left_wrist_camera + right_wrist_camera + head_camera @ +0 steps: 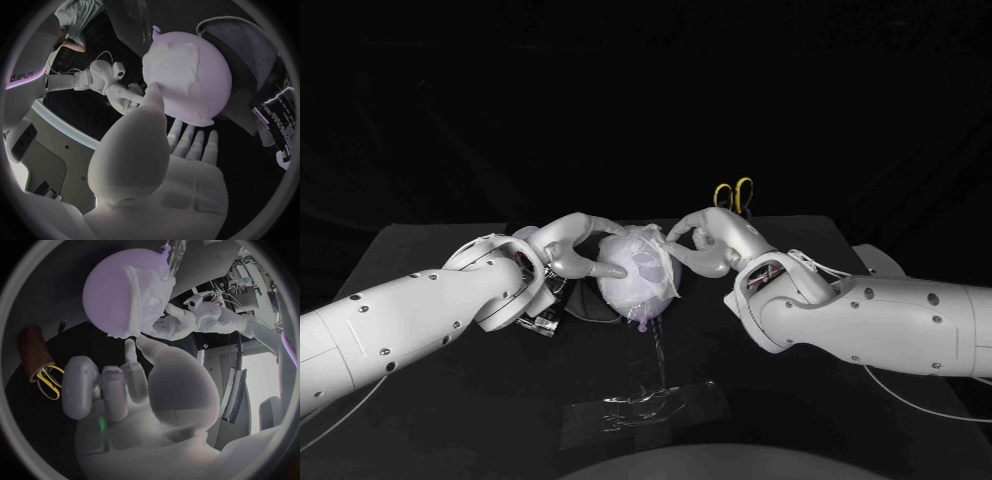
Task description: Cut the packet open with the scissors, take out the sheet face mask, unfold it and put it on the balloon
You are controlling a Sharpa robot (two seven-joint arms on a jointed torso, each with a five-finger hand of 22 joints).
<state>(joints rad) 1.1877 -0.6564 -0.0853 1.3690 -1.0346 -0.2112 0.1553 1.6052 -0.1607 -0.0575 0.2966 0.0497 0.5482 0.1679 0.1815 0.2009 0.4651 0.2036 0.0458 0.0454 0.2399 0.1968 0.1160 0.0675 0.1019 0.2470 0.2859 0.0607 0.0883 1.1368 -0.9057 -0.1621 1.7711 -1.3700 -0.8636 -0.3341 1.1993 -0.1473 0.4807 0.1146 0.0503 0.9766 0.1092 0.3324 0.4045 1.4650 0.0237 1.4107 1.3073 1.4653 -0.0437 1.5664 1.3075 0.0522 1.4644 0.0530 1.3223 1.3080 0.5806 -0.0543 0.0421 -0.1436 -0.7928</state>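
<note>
As it is judged thin, limp, clingy and easily torn, mask (643, 256), draped over balloon (640, 306), is best taken by its edges; left hand (574, 250), fingers spread, is pressed to balloon's left, right hand (711, 240), half-curled, to its right; only the right pinches, at mask's edge.

This looks like a robotics lab or test cell, not a home or a shop. A counter (430, 410) covered in matte black stands in front of a black backdrop (646, 90), which closes off everything behind the counter, as on a recording set. A white left arm (401, 325) and a white right arm (891, 320) reach in over the counter. Beyond the counter, the right wrist view shows loose cables (225, 290) and a grey metal equipment frame (250, 302).
</note>
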